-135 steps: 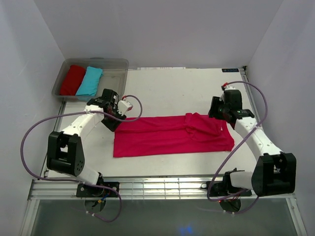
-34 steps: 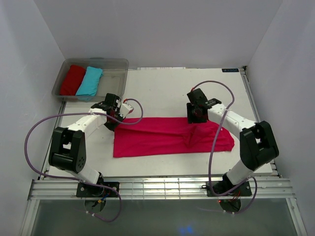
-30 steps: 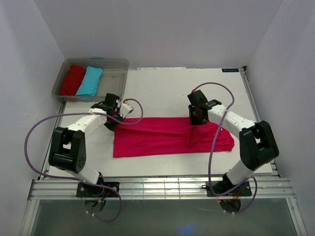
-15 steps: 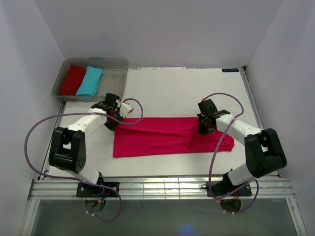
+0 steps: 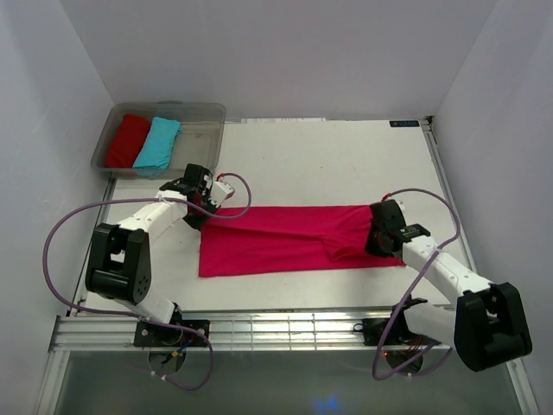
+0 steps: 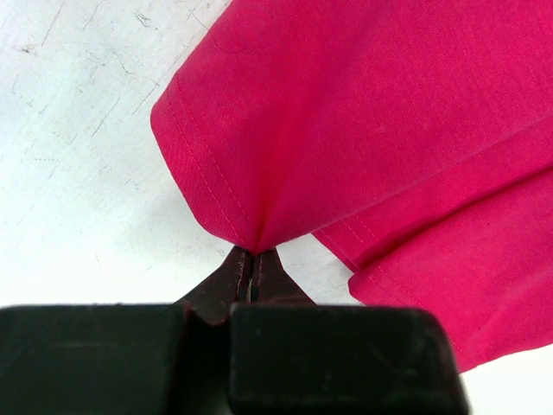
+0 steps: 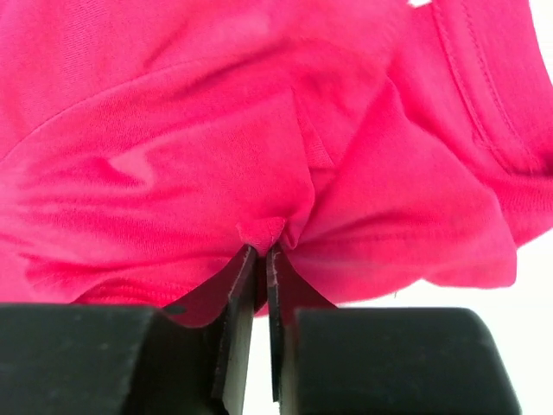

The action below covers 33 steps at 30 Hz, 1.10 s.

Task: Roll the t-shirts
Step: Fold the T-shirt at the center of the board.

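Note that the magenta t-shirt [image 5: 285, 238] lies flat on the worktop [image 5: 328, 164] as a long folded band running left to right between the two arms.

Check the left gripper [image 6: 253, 262]: its jaws are pressed together on the far left corner of the band. The hemmed corner is drawn up into a small peak at the fingertips.

Check the right gripper [image 7: 259, 258]: its jaws are nearly together and pinch a small tuck of cloth at the right end of the band. The fabric there is bunched into creases around the grip point.

A clear bin [image 5: 216, 112] sits at the far left corner of the worktop. It holds a rolled red t-shirt [image 5: 128, 140] and, beside it, a rolled turquoise t-shirt [image 5: 157, 143].
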Tool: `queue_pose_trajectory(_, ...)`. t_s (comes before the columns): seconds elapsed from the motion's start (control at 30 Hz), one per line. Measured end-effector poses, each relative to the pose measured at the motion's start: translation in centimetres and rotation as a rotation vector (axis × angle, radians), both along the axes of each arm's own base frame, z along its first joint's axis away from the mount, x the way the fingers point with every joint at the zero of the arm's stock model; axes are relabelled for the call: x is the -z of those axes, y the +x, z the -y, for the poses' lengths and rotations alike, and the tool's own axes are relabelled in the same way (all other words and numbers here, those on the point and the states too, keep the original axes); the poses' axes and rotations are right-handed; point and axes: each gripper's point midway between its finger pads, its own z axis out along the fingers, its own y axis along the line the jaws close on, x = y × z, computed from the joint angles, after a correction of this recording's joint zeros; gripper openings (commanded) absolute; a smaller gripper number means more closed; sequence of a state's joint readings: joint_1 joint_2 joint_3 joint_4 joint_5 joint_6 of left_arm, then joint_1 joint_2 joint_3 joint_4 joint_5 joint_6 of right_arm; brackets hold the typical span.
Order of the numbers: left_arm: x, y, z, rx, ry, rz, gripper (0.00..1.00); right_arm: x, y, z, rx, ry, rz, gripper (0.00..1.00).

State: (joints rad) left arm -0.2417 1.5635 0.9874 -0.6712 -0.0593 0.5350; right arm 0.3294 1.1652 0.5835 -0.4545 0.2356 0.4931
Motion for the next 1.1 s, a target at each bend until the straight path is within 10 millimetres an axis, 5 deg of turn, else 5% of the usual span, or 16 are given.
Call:
queue_pose_trajectory(0.37,0.0,0.1,0.2,0.004,-0.008,0.001,0.0,-1.2,-2.3,0.9,0.154,0.087,0.075,0.32)
queue_pose_trajectory(0.53,0.0,0.2,0.2,0.008,-0.011,0.005,0.0,-3.2,-2.3,1.5,0.195,0.108,0.145,0.52)
queue_pose_trajectory(0.7,0.0,0.2,0.3,0.008,-0.012,0.008,0.0,-5.9,-0.8,0.8,0.168,0.138,0.195,0.54)
queue_pose_trajectory(0.8,0.0,0.3,0.3,0.008,-0.012,0.009,0.0,-7.3,0.6,0.2,0.136,0.139,0.206,0.49)
queue_pose_trajectory(0.87,0.0,0.3,0.3,0.008,-0.012,0.011,0.0,-7.4,1.3,-0.2,0.109,0.141,0.214,0.32)
queue_pose_trajectory(0.93,0.0,0.3,0.3,0.008,-0.012,0.011,0.0,-6.9,1.6,-0.7,0.084,0.148,0.201,0.16)
queue_pose_trajectory(1.1,0.0,0.3,0.3,0.007,-0.012,0.011,0.0,-3.7,1.7,-1.6,0.042,0.165,0.142,0.08)
